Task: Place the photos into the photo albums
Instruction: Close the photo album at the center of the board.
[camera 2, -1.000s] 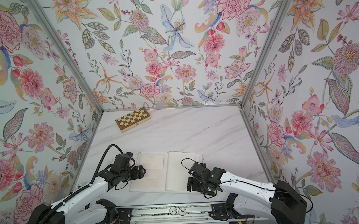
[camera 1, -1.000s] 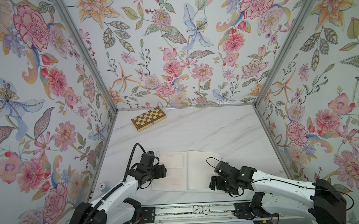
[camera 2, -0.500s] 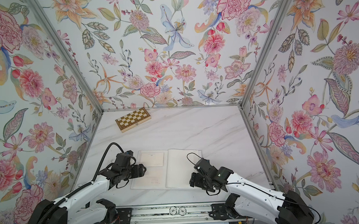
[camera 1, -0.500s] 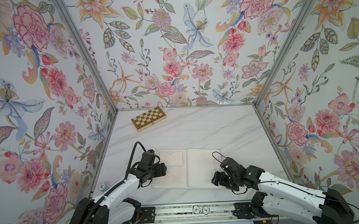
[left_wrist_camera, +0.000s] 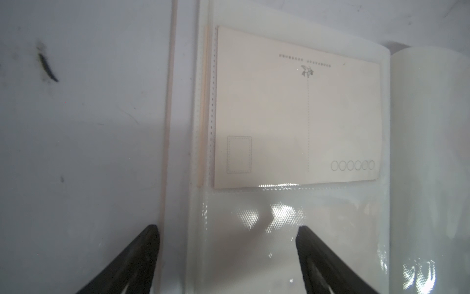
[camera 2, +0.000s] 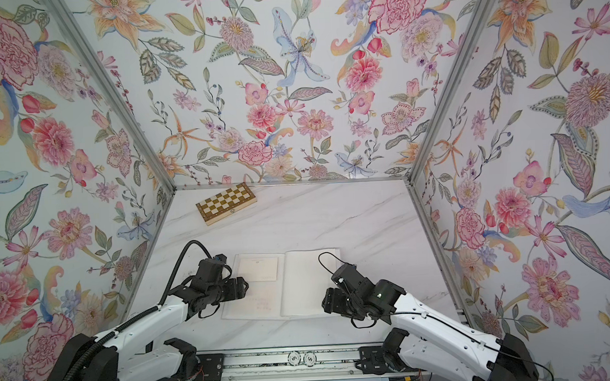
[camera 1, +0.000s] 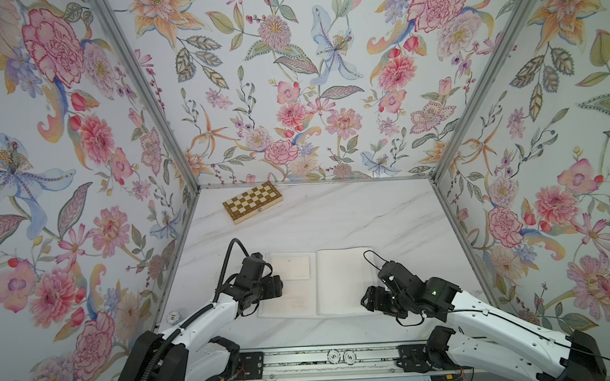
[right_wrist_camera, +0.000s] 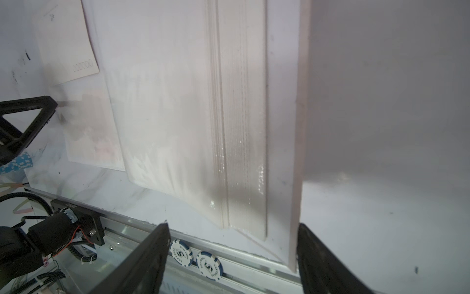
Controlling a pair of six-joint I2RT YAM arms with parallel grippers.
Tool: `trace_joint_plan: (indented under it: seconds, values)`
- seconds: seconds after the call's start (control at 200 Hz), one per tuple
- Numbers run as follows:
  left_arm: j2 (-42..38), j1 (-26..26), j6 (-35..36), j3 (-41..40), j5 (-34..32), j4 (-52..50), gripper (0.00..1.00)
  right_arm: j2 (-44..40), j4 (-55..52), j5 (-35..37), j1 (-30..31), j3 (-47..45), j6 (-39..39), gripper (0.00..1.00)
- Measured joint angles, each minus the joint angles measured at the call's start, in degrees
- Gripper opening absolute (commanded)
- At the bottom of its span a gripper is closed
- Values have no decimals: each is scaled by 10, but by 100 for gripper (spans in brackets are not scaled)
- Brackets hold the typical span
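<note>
**At lower centre: photo album (camera 1: 343,281) open, nothing held**

The left gripper (camera 1: 279,287) hangs with jaws apart over the left page's lower sleeve (camera 1: 292,301). The right gripper (camera 1: 366,300), likewise spread, flanks the photo album's right edge. One cream photo (camera 1: 293,268) sits sleeved above. Probably next: pinch a page edge and turn it.

Cream photo (left_wrist_camera: 292,114), white album (camera 1: 342,278), brown-checkered chessboard box (camera 1: 252,201)

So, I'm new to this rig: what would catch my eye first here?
Loud floral walls enclose a white marble table. An open album lies at the table's front, a cream card sleeved in its left page. A checkered box sits at the back left.
</note>
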Motion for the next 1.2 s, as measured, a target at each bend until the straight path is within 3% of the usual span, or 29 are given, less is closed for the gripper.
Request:
trace_joint_plan:
  seconds: [0.415, 0.771, 1.201]
  values:
    - [18, -9, 4, 7, 18, 17, 82, 2, 39, -9, 3, 53, -6, 62]
    - [45, -28, 4, 23, 37, 28, 82, 52, 54, -9, 5, 105, -29, 49]
    - [100, -64, 4, 60, 48, 45, 82, 135, 97, -9, 30, 167, -49, 50]
